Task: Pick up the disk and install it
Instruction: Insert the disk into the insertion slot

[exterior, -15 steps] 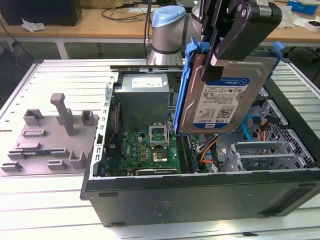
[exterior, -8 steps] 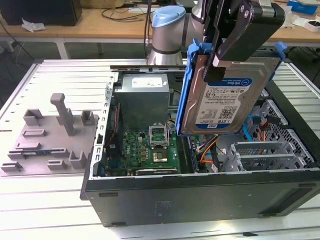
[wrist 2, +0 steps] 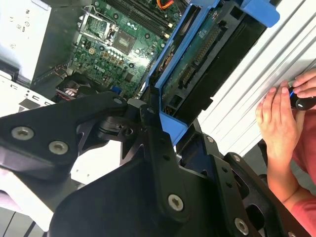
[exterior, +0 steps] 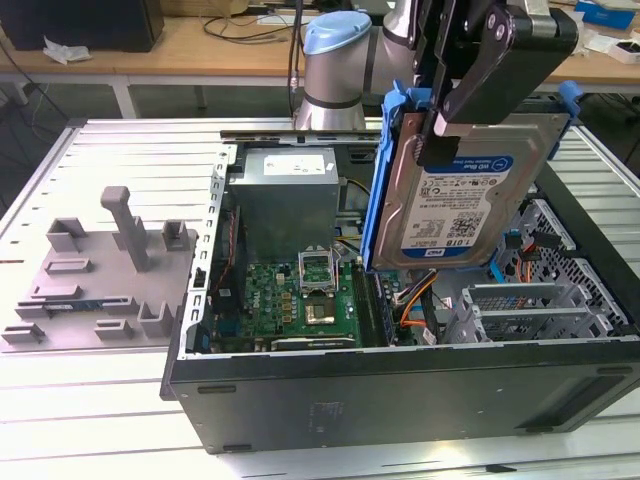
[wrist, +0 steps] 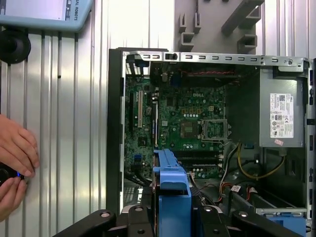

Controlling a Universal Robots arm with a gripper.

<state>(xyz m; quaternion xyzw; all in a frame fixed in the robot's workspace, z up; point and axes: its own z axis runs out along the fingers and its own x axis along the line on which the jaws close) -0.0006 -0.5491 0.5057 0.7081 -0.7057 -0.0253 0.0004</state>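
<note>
The gripper (exterior: 432, 140) is pinching the disk (exterior: 470, 205) by its upper edge, its black fingers clamped across the blue carrier (exterior: 384, 190) that frames the silver drive. The disk hangs nearly upright and slightly tilted, label towards the exterior camera, over the open computer case (exterior: 400, 395). Taking the case's opening in the exterior view as a clock face, the disk sits at about two o'clock. Its lower edge overlaps the orange and black cables (exterior: 415, 305) in the exterior view, though whether it touches them cannot be told. The case lies on its side on the slatted metal table (exterior: 90, 420) with its side panel off. Inside it, the green motherboard (exterior: 300, 290) fills the span from six to nine o'clock, with the bare processor socket (exterior: 322, 313) near its middle. The grey power supply (exterior: 285, 195) stands at eleven o'clock against the far wall. A grey perforated drive cage (exterior: 545, 300) takes up three to four o'clock, just beside the disk. Outside the case, at nine o'clock of the exterior view, a grey moulded fixture (exterior: 110, 260) lies on the table, well apart from the disk. In the first wrist view a person's hand (wrist: 17, 148) rests on the table beside the case, closed around a small dark device (wrist: 6, 174).
</note>
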